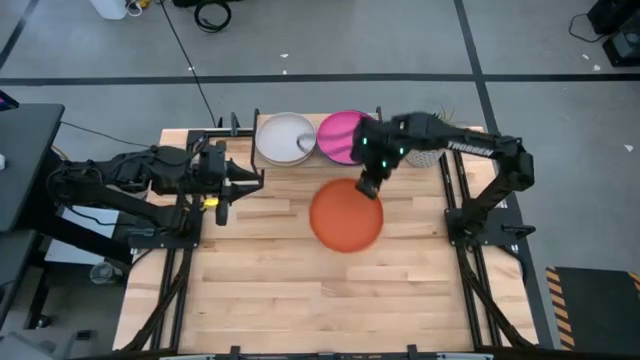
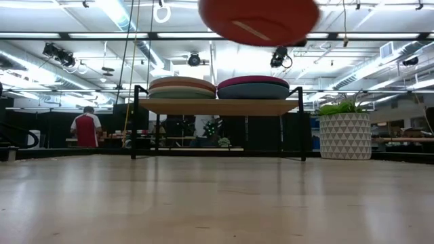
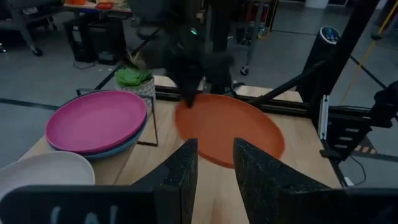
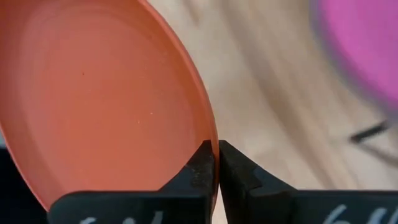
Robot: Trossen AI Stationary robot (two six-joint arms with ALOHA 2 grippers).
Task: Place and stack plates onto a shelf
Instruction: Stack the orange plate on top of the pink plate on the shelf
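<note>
The orange plate [image 1: 347,215] hangs in the air over the middle of the table, held by my right gripper [image 1: 370,186], which is shut on it. In the low view the orange plate [image 2: 258,19] floats well above the shelf [image 2: 220,106]. The shelf carries two stacks of plates: one topped by a cream-white plate [image 1: 285,138], the other by a magenta plate [image 1: 345,135]. My left gripper [image 1: 222,190] waits open near the table's left edge, level with the shelf's front, touching nothing. My right gripper [image 4: 216,149] pinches the orange plate's rim [image 4: 210,127] between its two fingers, one on the upper face and one on the underside. The fingers come from the far right side, slanting down. The plate is lifted clear of the table and tilts slightly.
A white patterned pot with a green plant [image 1: 430,152] stands at the shelf's right end, close behind my right arm. The wooden tabletop [image 1: 330,300] stretches bare toward the near edge. A person [image 2: 86,127] stands far off in the room behind.
</note>
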